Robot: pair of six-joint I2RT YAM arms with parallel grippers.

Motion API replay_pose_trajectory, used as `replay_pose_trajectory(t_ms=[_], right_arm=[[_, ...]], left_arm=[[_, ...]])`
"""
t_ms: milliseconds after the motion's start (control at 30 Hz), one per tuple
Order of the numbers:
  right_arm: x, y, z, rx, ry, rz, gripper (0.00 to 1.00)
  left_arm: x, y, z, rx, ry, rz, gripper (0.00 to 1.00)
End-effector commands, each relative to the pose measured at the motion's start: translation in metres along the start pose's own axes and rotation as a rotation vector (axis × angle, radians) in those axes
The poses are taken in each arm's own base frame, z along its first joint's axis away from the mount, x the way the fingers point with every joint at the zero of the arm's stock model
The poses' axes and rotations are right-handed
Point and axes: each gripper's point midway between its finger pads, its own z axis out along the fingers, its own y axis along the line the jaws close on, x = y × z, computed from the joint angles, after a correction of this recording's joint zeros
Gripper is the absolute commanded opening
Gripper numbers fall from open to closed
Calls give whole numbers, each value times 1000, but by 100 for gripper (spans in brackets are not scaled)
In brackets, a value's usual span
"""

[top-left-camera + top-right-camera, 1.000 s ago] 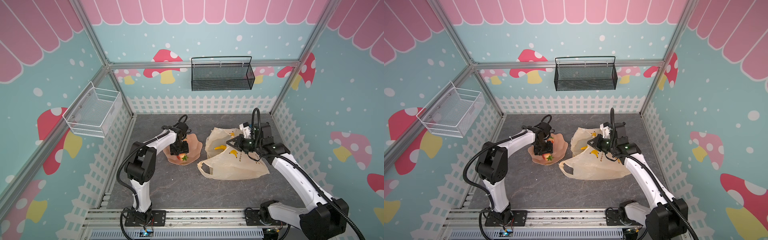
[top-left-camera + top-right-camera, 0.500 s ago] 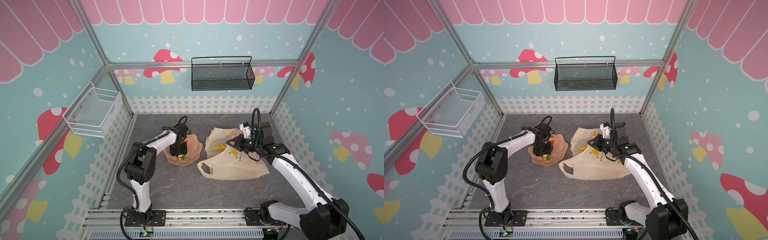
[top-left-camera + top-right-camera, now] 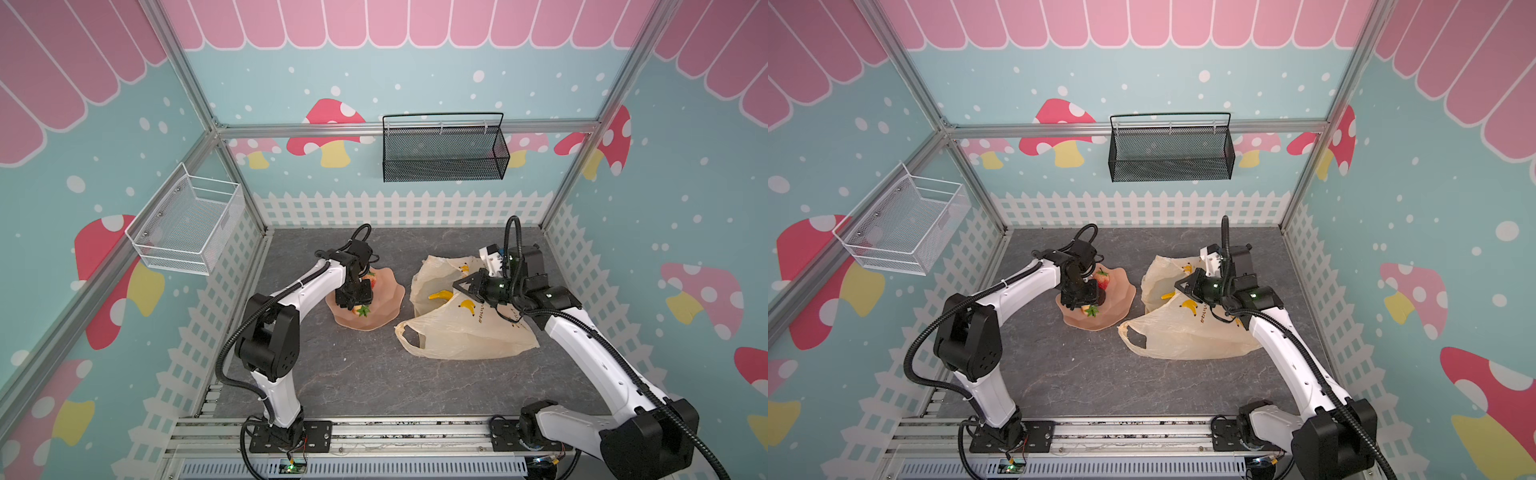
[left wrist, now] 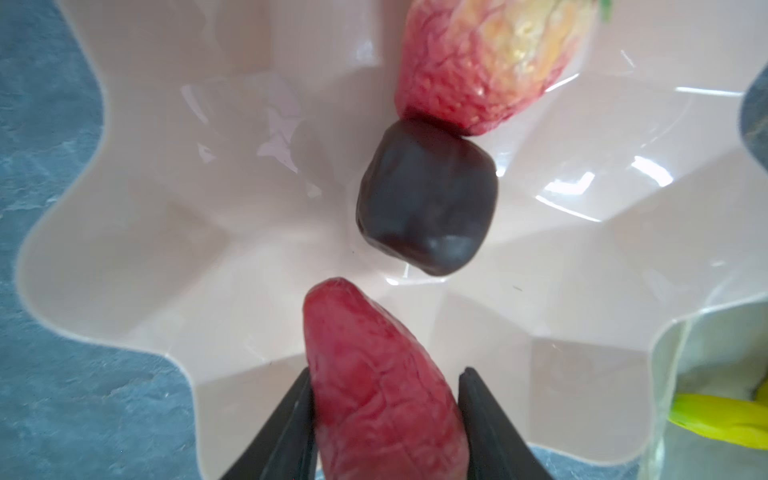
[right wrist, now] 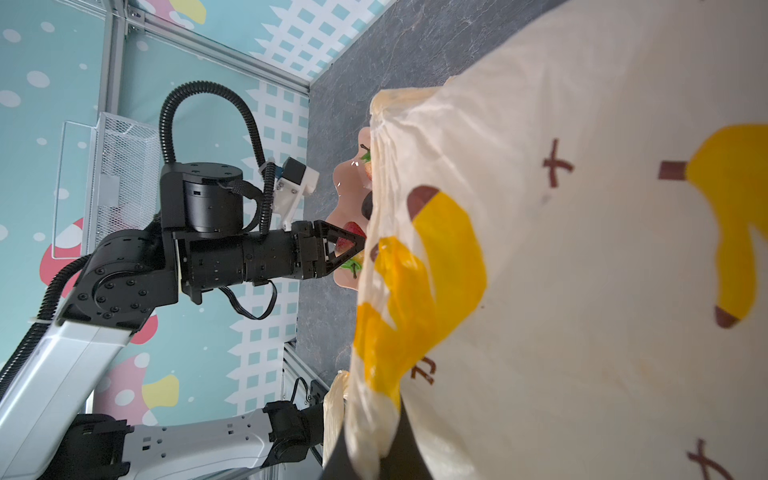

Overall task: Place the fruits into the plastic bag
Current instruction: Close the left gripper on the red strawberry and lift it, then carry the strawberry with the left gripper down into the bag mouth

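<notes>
The tabletop (image 3: 353,374) carries the plastic bag (image 3: 469,332), whose upper film is clamped in the right end effector (image 3: 459,287), apparently near the mouth. The peach dish (image 4: 166,208) lies beneath the left end effector (image 4: 386,376), which is clamped on a red strawberry (image 4: 357,332). A dark piece (image 4: 428,199) rests just ahead of it, in the dish.
</notes>
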Motion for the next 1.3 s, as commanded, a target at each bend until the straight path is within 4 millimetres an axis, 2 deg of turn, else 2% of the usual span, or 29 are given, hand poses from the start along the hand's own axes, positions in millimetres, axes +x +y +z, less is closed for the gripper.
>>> replay_pose_trajectory(t_ms=[0,133,333,500,633,900,1067,1267], right_arm=[[1,3,-6,-3,-13,-2,0],[2,3,-6,-5,-11,-3,0],[3,3,-8,-6,-13,-4,0],[4,3,-9,-7,-15,-3,0],[4,2,-9,-6,-16,-4,0],[4,3,-9,-7,-17,-7,0],[5,2,-9,-6,-15,-5,0],[5,2,-9,-6,-15,-7,0]], left_arm=[[-4,0,-26,0,-45,10,48],[-8,-4,-43,24,-86,31,47],[-13,-5,-59,27,-131,77,46],[-4,-43,-69,67,-161,288,44],[13,-79,-73,104,-187,515,44],[55,-118,-74,206,-172,803,39],[80,-136,-69,281,-137,890,37],[103,-147,-58,319,-88,978,36]])
